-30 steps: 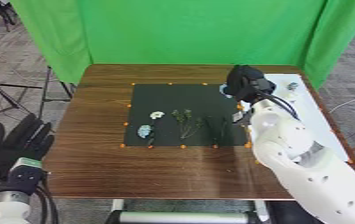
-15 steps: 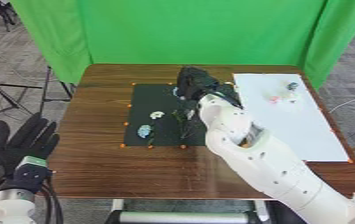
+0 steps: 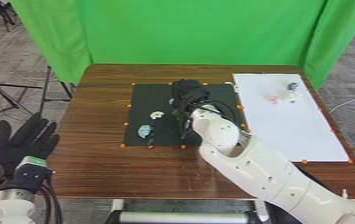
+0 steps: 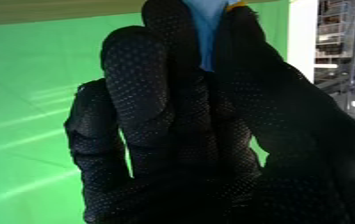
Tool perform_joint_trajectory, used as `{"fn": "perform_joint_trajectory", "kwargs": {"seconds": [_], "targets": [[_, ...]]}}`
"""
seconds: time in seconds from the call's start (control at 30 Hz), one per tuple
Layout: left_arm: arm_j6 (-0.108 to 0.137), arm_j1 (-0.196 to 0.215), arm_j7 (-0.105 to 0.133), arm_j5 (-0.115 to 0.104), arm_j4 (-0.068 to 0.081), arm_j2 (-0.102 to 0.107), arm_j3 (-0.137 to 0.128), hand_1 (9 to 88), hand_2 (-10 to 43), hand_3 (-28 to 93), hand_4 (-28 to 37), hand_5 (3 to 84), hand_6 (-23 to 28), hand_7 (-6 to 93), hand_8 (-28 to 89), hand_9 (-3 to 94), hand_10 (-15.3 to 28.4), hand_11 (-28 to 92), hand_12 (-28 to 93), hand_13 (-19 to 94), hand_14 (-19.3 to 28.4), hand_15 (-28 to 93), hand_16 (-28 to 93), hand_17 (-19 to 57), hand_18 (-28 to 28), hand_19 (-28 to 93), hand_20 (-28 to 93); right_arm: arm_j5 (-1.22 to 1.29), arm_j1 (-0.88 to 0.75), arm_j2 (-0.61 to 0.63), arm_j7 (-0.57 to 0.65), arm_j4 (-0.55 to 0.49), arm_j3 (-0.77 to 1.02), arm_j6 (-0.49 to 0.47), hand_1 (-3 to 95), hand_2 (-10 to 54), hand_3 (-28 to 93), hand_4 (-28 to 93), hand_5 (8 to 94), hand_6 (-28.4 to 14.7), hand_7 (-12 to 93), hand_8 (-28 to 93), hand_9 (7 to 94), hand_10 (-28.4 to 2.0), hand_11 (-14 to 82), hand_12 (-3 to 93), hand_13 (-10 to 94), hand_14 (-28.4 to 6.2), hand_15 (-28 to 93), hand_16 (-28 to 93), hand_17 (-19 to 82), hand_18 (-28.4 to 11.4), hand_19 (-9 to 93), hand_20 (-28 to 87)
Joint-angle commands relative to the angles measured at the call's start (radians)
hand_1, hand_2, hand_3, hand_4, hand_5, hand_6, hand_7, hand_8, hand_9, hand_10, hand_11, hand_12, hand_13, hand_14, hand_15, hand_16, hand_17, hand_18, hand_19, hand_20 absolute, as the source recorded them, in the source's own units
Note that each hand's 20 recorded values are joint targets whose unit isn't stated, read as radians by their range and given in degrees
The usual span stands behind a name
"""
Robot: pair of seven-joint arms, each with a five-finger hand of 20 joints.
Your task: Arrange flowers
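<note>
Right hand (image 3: 189, 94) has a light-blue thing (image 4: 206, 27) pinched over the flat black mat (image 3: 147, 94), brown wooden tabletop (image 3: 93, 165); left hand (image 3: 18, 149) just chilling wide open, green fabric curtain (image 3: 187, 32) far side.

1. The right hand (image 3: 189, 92) and right arm (image 3: 280, 182) hide part of the black mat (image 3: 142, 107) and whatever lies beneath them; that arm runs off the bottom edge.
2. A green sprig (image 3: 178, 118) beside the forearm is partly covered.
3. In the right wrist view, a light-blue piece (image 4: 206, 30), perhaps a flower, is cut off at the top; its lower part disappears between thumb and finger.
4. A yellow scrap (image 4: 236, 5) beside it is too small to identify.
5. The pink bloom (image 3: 274, 100) is too tiny for its kind.
</note>
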Motion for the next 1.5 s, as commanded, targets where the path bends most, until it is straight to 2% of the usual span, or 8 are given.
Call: {"fn": "perform_joint_trajectory", "kwargs": {"seconds": [0.03, 0.5, 0.53, 0.57, 0.6, 0.77, 0.87, 1.5], "targets": [[-0.015, 0.012, -0.017, 0.010, 0.000, -0.003, -0.011, 22.4, 12.8, 71, -28.3, 36.7, 7.6, 18.7, -11, 31.0, 13.2, 23, 8, 21, 13.8, 36, -10, -5.4, 10.5, 26, 7, -0.057, 0.005, 0.020, -0.007, 0.040, -0.006, 0.063, 55.8, -5.6, 69, -28, 77.0, 0.0, 25, 1, 85.1, -8.5, 11.0, 28.5, 75, -7.7, 54, 30, 35, -22.7, 84, 39], [-0.020, 0.016, -0.013, 0.004, 0.001, -0.001, -0.017, 23.2, 12.4, 71, -28.3, 36.8, 7.6, 18.7, -12, 31.0, 13.1, 23, 8, 21, 13.7, 36, -10, -5.4, 10.5, 26, 7, 0.008, -0.009, 0.033, 0.011, 0.031, 0.005, -0.038, 53.4, -9.4, 70, -28, 73.0, -0.8, 27, -1, 81.1, -9.8, 10.4, 27.1, 75, -7.7, 54, 30, 36, -23.1, 84, 40], [-0.034, 0.019, -0.020, 0.009, 0.002, -0.005, -0.023, 23.2, 12.3, 71, -28.3, 36.7, 7.5, 18.7, -12, 31.0, 13.1, 23, 8, 21, 13.7, 36, -10, -5.4, 10.5, 26, 7, 0.023, -0.011, 0.031, 0.032, 0.025, 0.008, -0.046, 53.3, -9.5, 70, -28, 72.6, -0.9, 26, -1, 79.8, -10.1, 11.4, 25.9, 75, -7.8, 54, 30, 36, -23.1, 84, 40], [-0.075, 0.029, -0.025, 0.012, 0.006, -0.006, -0.031, 23.1, 12.2, 72, -28.3, 36.7, 7.5, 18.7, -12, 31.0, 13.1, 23, 8, 21, 13.7, 36, -10, -5.4, 10.6, 26, 7, 0.054, -0.011, 0.029, 0.051, 0.018, 0.010, -0.048, 53.2, -9.5, 69, -28, 72.1, -1.0, 26, -1, 79.2, -10.2, 11.9, 25.3, 75, -7.8, 55, 30, 36, -23.2, 84, 40], [-0.079, 0.027, -0.022, 0.011, 0.007, -0.004, -0.030, 23.3, 12.1, 72, -28.3, 36.7, 7.5, 18.7, -12, 31.0, 13.0, 23, 8, 21, 13.7, 36, -10, -5.4, 10.6, 26, 7, 0.079, -0.013, 0.028, 0.064, 0.012, 0.016, -0.056, 53.0, -9.5, 69, -28, 71.4, -1.1, 26, -1, 78.6, -10.4, 12.6, 24.6, 75, -7.9, 55, 30, 36, -23.2, 84, 40], [-0.079, 0.030, -0.008, 0.004, 0.006, -0.004, -0.030, 24.0, 10.9, 72, -28.3, 36.3, 7.2, 18.5, -11, 30.9, 13.0, 22, 8, 22, 13.7, 36, -10, -5.6, 11.0, 26, 7, 0.100, -0.017, 0.031, 0.069, -0.006, 0.037, -0.088, 49.3, -9.5, 73, -28, 68.7, -1.5, 24, -3, 70.1, -12.7, 16.3, 16.2, 72, -7.8, 54, 34, 36, -23.5, 84, 39], [-0.082, 0.036, -0.007, 0.003, 0.005, -0.006, -0.031, 24.2, 9.4, 72, -28.3, 36.0, 7.1, 18.4, -11, 30.7, 13.0, 22, 8, 22, 13.5, 35, -9, -5.6, 11.1, 25, 7, 0.104, -0.022, 0.032, 0.065, -0.021, 0.047, -0.106, 44.3, -9.5, 77, -28, 66.5, -1.4, 23, -14, 66.0, -13.7, 15.3, 14.9, 71, -9.0, 56, 30, 35, -23.7, 84, 39], [-0.078, 0.041, 0.013, -0.002, 0.000, -0.014, -0.024, 25.4, 6.8, 72, -28.3, 35.5, 6.9, 18.1, -11, 30.3, 12.9, 21, 9, 21, 13.4, 34, -9, -5.6, 11.1, 24, 7, 0.137, -0.066, 0.111, 0.083, -0.143, 0.134, -0.113, 38.7, -9.5, 77, -28, 61.5, -3.5, 20, -13, 60.9, -15.2, 13.3, 14.7, 67, -10.8, 59, 26, 34, -24.2, 83, 38]]}}
